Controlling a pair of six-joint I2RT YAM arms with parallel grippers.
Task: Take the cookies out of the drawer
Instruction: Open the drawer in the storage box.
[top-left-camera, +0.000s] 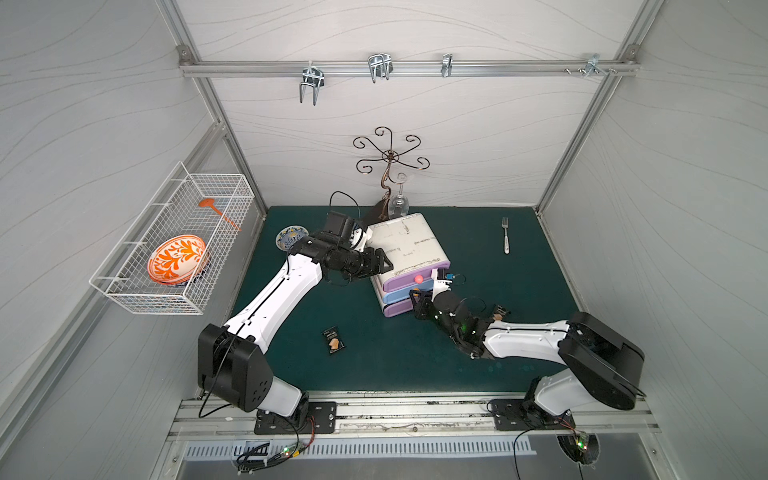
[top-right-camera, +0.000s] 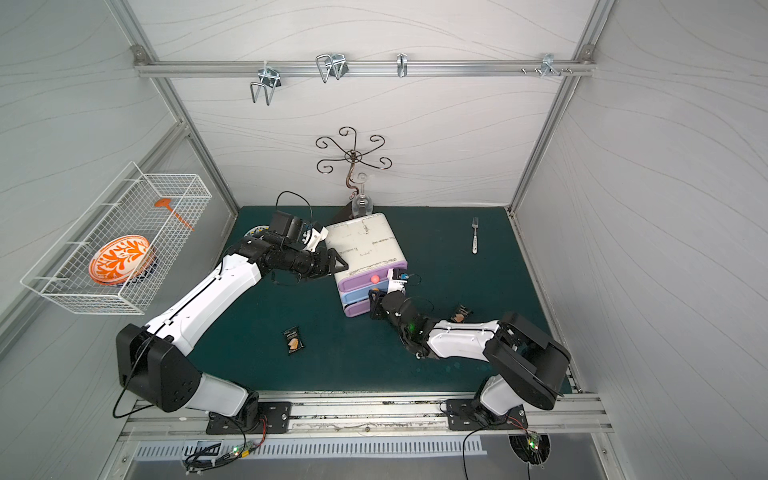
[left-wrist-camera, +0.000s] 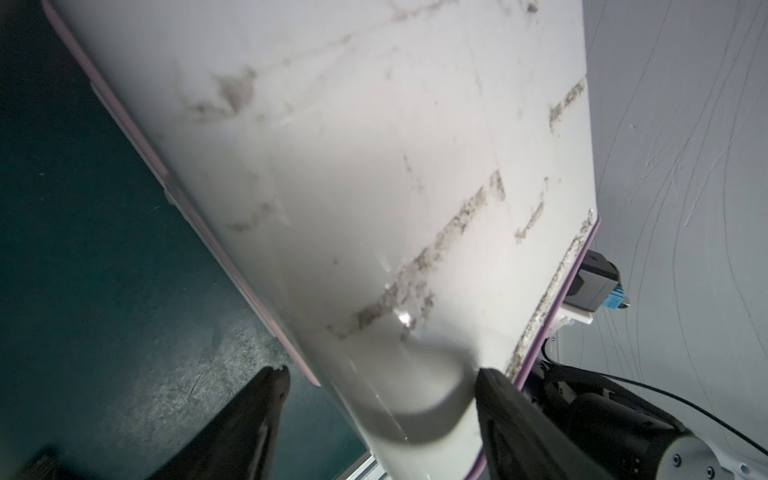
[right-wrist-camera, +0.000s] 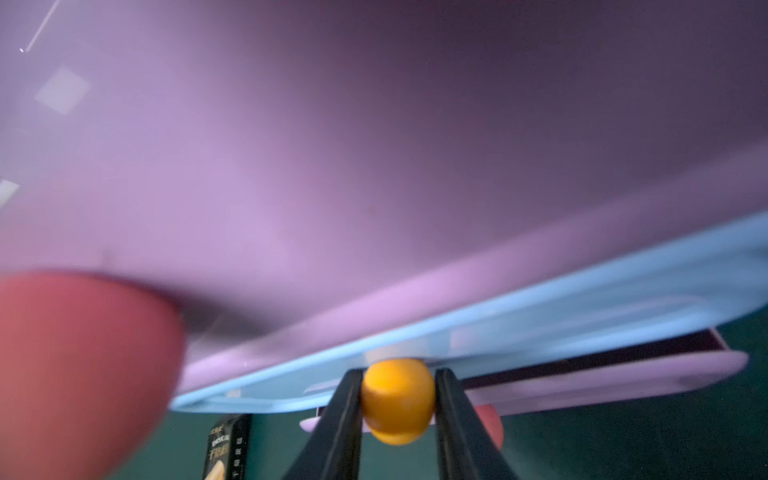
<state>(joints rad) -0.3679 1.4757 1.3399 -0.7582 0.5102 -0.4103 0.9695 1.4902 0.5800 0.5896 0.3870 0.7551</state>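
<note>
A small drawer unit (top-left-camera: 409, 241) with a white top (left-wrist-camera: 374, 166) stands mid-mat. It has a purple top drawer with a red knob (top-left-camera: 419, 279), a blue middle drawer (right-wrist-camera: 540, 316) and a purple bottom drawer (right-wrist-camera: 623, 374) standing slightly out. My right gripper (right-wrist-camera: 398, 374) is shut on the blue drawer's orange knob (right-wrist-camera: 397, 399). My left gripper (left-wrist-camera: 382, 374) is open, straddling the unit's near left top corner. Two black cookies packets lie on the mat, one in front (top-left-camera: 333, 340) (top-right-camera: 294, 340), one by my right arm (top-left-camera: 500, 311) (top-right-camera: 462, 313) (right-wrist-camera: 226, 449).
A fork (top-left-camera: 505, 235) lies at the back right. A wine glass (top-left-camera: 399, 199) and a scrolled metal stand (top-left-camera: 390, 158) are behind the unit, a patterned plate (top-left-camera: 291, 237) to its left. A wire basket (top-left-camera: 124, 291) on the left wall holds an orange bowl (top-left-camera: 176, 259).
</note>
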